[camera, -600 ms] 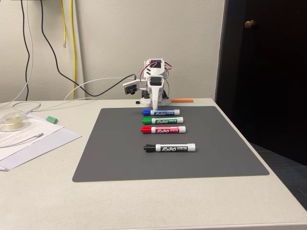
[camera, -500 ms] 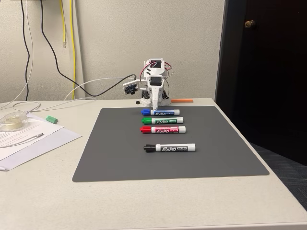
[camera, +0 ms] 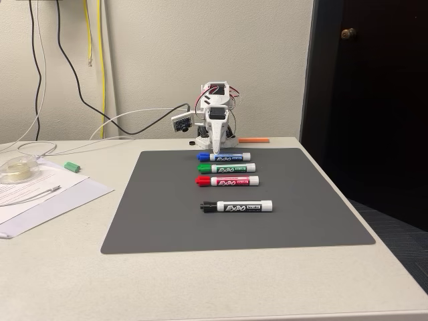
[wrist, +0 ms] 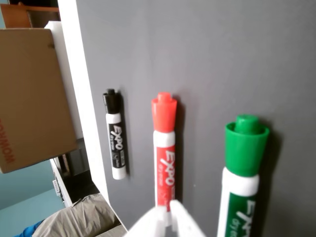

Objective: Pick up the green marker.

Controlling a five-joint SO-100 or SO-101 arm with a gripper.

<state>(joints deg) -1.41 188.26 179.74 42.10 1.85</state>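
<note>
The green marker (camera: 227, 168) lies second from the back in a row of Expo markers on the dark grey mat (camera: 167, 214), cap to the left in the fixed view. Behind it lies the blue marker (camera: 224, 157); in front lie the red marker (camera: 227, 180) and the black marker (camera: 237, 206). My white gripper (camera: 215, 148) hangs point-down at the mat's back edge, just behind the blue marker, its fingers together and holding nothing. In the wrist view the green marker (wrist: 242, 173) sits at the right and the gripper (wrist: 168, 215) tips lie over the red marker (wrist: 165, 148).
Papers (camera: 40, 194), a tape roll (camera: 15, 168) and a small green piece (camera: 72, 166) lie left of the mat. An orange item (camera: 254, 140) rests behind the mat near the arm's base. Cables hang on the wall. The table edge runs close along the mat's right side.
</note>
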